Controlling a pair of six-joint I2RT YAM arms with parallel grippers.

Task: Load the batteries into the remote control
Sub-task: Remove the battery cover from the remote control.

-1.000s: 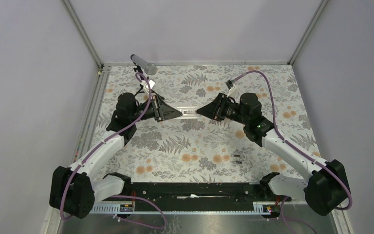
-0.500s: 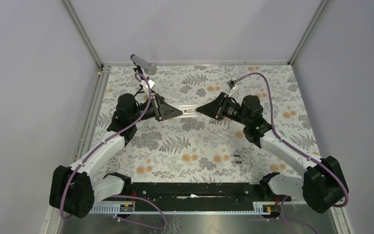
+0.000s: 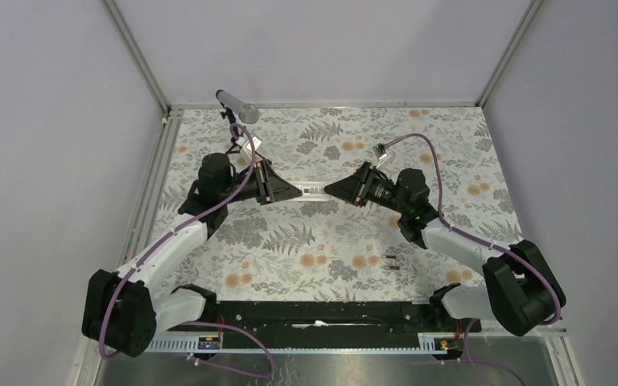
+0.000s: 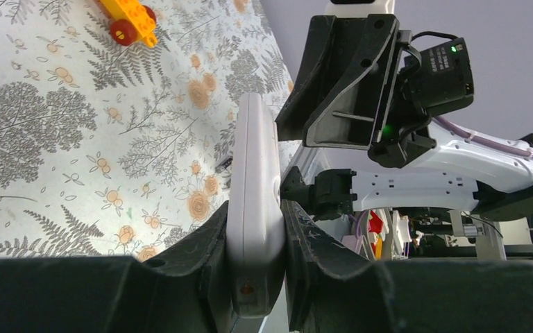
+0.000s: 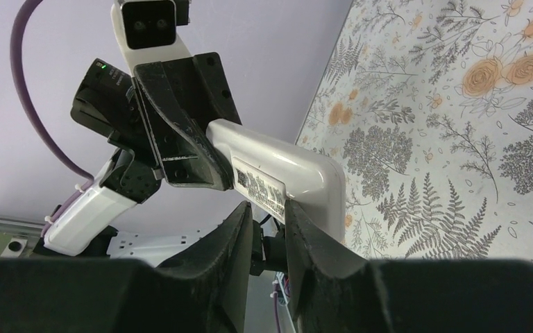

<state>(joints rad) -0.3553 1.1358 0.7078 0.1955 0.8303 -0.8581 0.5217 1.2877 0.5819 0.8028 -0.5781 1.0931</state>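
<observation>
Overhead, the right gripper has turned a little. The left end effector point(image 3: 294, 190) and right end effector point(image 3: 331, 190) meet at the remote point(image 3: 312, 190). The batteries point(image 3: 392, 260) lie on the tabletop point(image 3: 451, 161), well apart from the remote, so loading looks unstarted. Left wrist: clamped on the remote. Right wrist: fingers point(image 5: 305, 229) nearly together at the remote's corner; I cannot tell whether they grip it.

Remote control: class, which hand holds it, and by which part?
The left hand clamps the remote control by one end; the right hand sits at the other end, and whether it grips cannot be told.
</observation>
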